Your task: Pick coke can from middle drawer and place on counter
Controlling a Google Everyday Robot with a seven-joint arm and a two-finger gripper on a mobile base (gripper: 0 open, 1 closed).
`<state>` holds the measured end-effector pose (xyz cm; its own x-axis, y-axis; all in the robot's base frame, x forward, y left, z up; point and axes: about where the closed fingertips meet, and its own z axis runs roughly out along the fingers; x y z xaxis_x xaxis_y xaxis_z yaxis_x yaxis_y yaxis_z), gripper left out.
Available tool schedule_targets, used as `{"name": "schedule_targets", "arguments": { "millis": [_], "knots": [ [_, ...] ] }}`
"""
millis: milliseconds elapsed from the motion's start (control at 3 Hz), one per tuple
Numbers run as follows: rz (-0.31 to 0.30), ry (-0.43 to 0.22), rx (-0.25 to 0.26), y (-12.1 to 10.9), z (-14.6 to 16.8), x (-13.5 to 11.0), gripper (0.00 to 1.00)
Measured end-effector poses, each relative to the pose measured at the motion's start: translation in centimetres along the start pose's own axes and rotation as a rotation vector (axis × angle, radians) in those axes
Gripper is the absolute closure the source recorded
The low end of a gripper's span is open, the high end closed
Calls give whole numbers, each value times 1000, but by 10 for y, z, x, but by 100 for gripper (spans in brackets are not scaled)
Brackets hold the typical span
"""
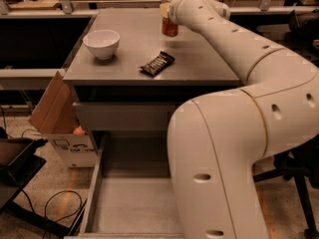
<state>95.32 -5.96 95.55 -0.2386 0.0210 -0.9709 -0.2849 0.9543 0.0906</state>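
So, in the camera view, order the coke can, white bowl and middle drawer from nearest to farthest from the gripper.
1. coke can, at the gripper, counter's back.
2. white bowl, counter's left.
3. middle drawer, open, low in front.

No text, brand or number can be read anywhere. The cardboard box (70, 146) on the floor carries dark print and a small square sign on its side, too small to make out. Nothing legible shows on the coke can (169, 29), and none on the wrapper (157, 63) either. The gripper (167, 16) is at the can, over the far part of the counter (149, 44), and bears no readable mark
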Motion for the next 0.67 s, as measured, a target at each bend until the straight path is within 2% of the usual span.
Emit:
{"name": "schedule_targets", "arguments": {
  "millis": [333,667],
  "knots": [
    [-15,-3,48,-4,17,16,100],
    [-72,14,91,2,33,29,100]
  ]
}}
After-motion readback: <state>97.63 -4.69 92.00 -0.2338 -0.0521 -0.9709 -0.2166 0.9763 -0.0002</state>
